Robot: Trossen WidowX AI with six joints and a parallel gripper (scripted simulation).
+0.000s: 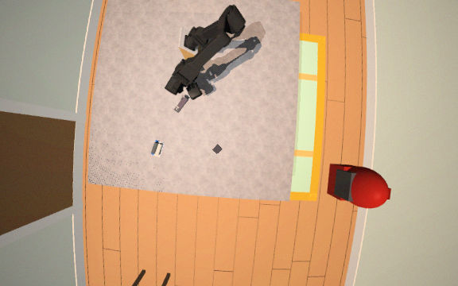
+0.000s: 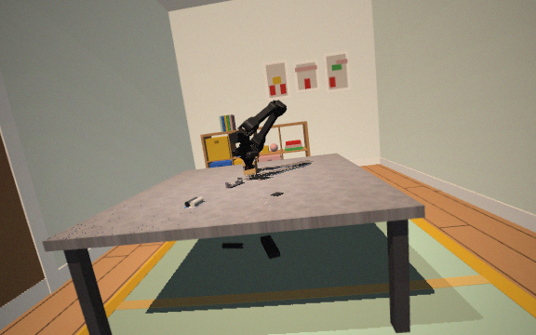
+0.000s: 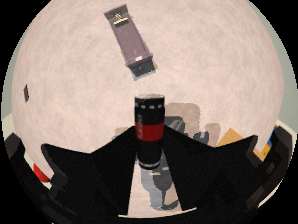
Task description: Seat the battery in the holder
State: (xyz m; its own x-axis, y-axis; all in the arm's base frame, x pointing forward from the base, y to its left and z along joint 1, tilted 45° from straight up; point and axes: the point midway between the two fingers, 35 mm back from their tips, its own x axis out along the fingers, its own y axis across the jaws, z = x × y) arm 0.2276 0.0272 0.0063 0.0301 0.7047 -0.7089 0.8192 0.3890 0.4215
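Note:
The black battery with a red band point(image 3: 149, 131) is between the fingertips of my gripper point(image 3: 148, 130) in the wrist view, which is shut on it. One end points ahead, toward the holder's side of the view. In the exterior view the gripper point(image 2: 249, 167) is low over the table; whether the battery clears the table is hard to tell. The holder point(image 3: 131, 41) point(image 1: 181, 103) point(image 2: 234, 183) is a dark purplish-grey tray with raised ends. It lies on the table apart from the battery, ahead of the gripper, and looks empty.
A small dark square point(image 1: 217, 148) point(image 2: 276, 194) lies on the grey table point(image 1: 253, 119). A white and dark object with blue parts point(image 1: 157, 148) point(image 2: 194, 202) lies nearer the front left. A tan piece point(image 1: 186, 53) shows beside the arm's base.

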